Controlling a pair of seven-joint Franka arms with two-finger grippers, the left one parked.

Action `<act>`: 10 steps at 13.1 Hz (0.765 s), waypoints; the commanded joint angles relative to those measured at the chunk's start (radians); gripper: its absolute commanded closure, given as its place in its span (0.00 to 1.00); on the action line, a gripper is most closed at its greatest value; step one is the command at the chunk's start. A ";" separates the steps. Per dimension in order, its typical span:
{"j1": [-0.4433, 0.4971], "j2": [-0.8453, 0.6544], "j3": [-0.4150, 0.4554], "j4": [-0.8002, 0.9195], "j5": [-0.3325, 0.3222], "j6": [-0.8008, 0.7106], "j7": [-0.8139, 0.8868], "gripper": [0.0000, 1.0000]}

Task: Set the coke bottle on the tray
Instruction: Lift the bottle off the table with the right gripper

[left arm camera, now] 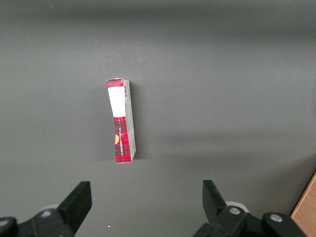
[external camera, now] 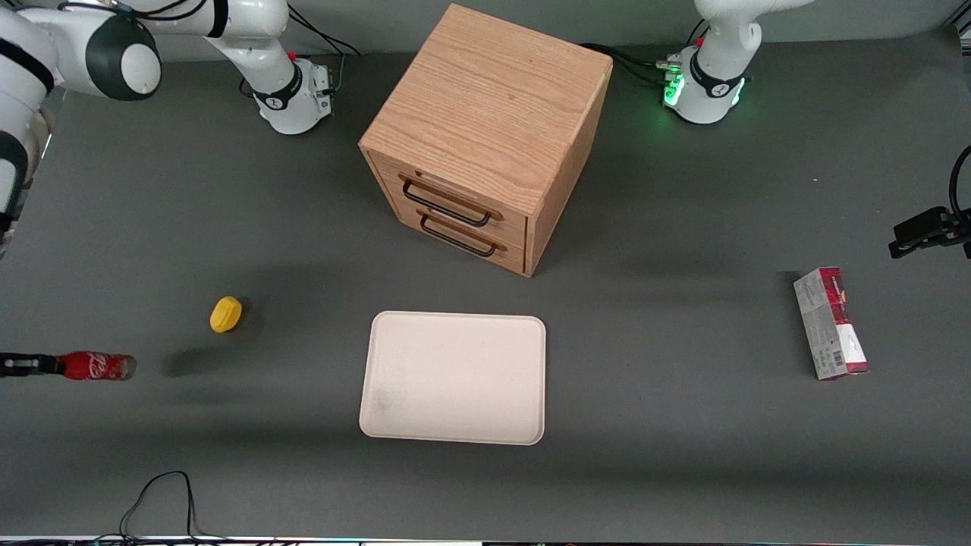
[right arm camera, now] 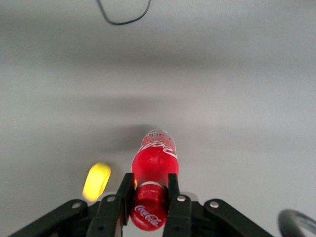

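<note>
The coke bottle (external camera: pixel 97 366) is a small red bottle with white script, held upright above the table at the working arm's end, its clear base pointing down. My gripper (external camera: pixel 30 365) is shut on its capped end; in the right wrist view the black fingers (right arm camera: pixel 125 195) clamp the neck of the coke bottle (right arm camera: pixel 154 160), with the gripper (right arm camera: pixel 149 193) around the red cap. The cream-white tray (external camera: pixel 455 377) lies flat in the middle of the table, nearer the front camera than the cabinet, with nothing on it.
A yellow lump (external camera: pixel 226 314) lies on the table between bottle and tray, also seen as the yellow lump (right arm camera: pixel 97 181) below the gripper. A wooden drawer cabinet (external camera: pixel 485 129) stands farther from the camera than the tray. A red-and-grey carton (external camera: pixel 831 322) lies toward the parked arm's end.
</note>
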 commanded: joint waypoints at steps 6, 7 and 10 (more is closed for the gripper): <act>0.043 -0.549 -0.003 -0.556 -0.043 0.003 0.068 1.00; 0.043 -0.621 -0.001 -0.643 -0.043 0.039 0.070 1.00; 0.043 -0.712 0.002 -0.741 -0.043 0.072 0.079 1.00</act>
